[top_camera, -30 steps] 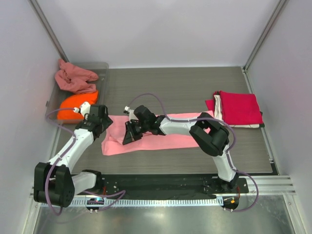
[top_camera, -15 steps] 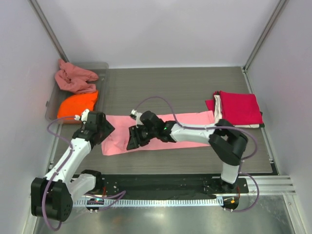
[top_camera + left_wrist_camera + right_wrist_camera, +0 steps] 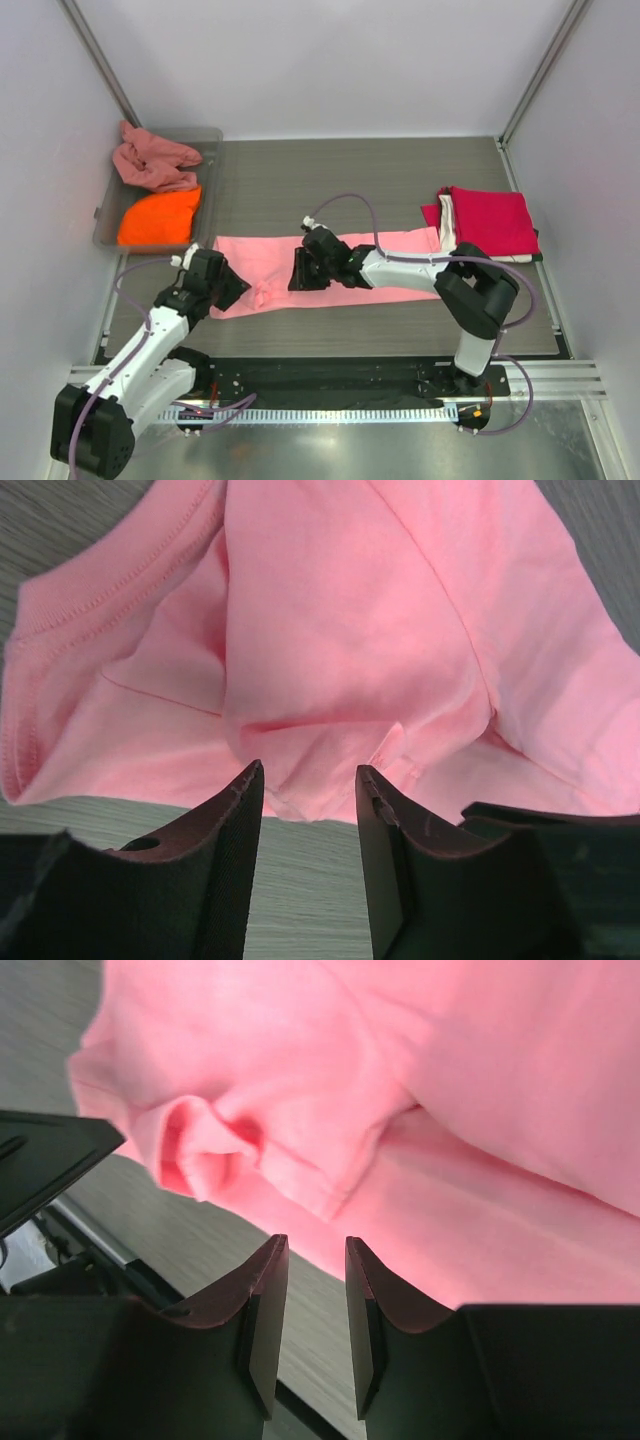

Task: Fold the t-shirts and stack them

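Note:
The light pink t-shirt (image 3: 255,265) lies as a long flat strip across the middle of the table. It fills the left wrist view (image 3: 340,630) and the right wrist view (image 3: 480,1050). My left gripper (image 3: 232,290) is open and empty at the shirt's near-left corner (image 3: 308,780). My right gripper (image 3: 296,272) is open and empty over the strip's middle, at its near edge (image 3: 315,1250). A folded crimson red t-shirt (image 3: 492,222) lies on white and dark ones at the right. The orange t-shirt (image 3: 160,215) and the dusty rose t-shirt (image 3: 152,162) lie in the tray.
The grey plastic tray (image 3: 102,222) stands at the far left by the wall. The dark mat (image 3: 350,180) ends just before the arm bases. White walls close in the left, back and right sides.
My left gripper has moved nearer and slightly right, still over the shirt. My right gripper has moved right along the shirt. The pink shirt's left end now lies flatter.

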### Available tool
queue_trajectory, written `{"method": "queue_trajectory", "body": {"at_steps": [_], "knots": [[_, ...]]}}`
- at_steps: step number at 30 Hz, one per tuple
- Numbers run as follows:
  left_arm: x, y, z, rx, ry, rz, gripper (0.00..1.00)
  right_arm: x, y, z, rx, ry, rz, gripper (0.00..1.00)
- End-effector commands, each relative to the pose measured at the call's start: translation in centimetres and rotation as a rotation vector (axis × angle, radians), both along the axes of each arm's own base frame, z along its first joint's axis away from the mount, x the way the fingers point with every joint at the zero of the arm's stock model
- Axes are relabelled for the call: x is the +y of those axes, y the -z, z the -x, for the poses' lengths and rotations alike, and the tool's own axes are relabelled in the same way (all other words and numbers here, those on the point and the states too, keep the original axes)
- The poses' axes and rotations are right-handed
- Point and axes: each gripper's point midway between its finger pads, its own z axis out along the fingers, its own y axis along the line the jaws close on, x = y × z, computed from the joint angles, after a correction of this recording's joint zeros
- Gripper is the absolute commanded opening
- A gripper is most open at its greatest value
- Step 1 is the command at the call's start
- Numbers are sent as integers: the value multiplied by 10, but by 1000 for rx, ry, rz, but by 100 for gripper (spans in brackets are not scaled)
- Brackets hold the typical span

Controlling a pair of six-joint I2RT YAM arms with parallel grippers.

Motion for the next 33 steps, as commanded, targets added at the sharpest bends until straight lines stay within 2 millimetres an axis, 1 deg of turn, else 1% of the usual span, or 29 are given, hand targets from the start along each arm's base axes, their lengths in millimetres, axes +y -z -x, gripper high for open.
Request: {"method": "queue_trajectory", "body": {"at_steps": [1, 3, 5, 6, 11, 16, 17, 18, 21, 22, 25, 26, 29, 33], "knots": [[-14, -5, -6, -33, 15, 56, 43, 5, 3, -9, 31, 62, -41, 35], [-16, -2, -6, -30, 24, 54, 42, 6, 11, -11, 45, 79, -43, 35], [-17, 0, -5, -26, 34, 51, 42, 8, 16, -8, 65, 68, -47, 37], [-17, 2, -5, -24, 35, 47, 41, 15, 18, -11, 64, 66, -70, 37], [-17, 6, -3, -14, 47, 36, 39, 23, 30, -6, 102, 52, -106, 37], [-15, 11, 1, -5, 50, 23, 38, 21, 40, -3, 128, 62, -95, 36], [-15, 11, 1, -5, 49, 21, 38, 20, 40, -3, 129, 63, -101, 30], [-14, 11, 2, -7, 49, 22, 38, 20, 40, -1, 134, 61, -105, 18], [-13, 11, 4, -8, 55, 17, 39, 16, 36, -2, 126, 71, -108, 2], [-14, 9, 3, -16, 58, 20, 40, 15, 30, -2, 120, 75, -118, 1], [-15, 7, 5, -18, 73, 21, 41, 8, 24, -2, 118, 79, -130, 1], [-16, 6, 6, -18, 83, 26, 41, 7, 17, -1, 113, 80, -142, 1], [-18, 5, 7, -18, 93, 27, 41, 1, 5, 0, 118, 77, -167, 1], [-22, 3, 7, -21, 112, 34, 38, -5, 1, 1, 156, 64, -192, 1]]}}
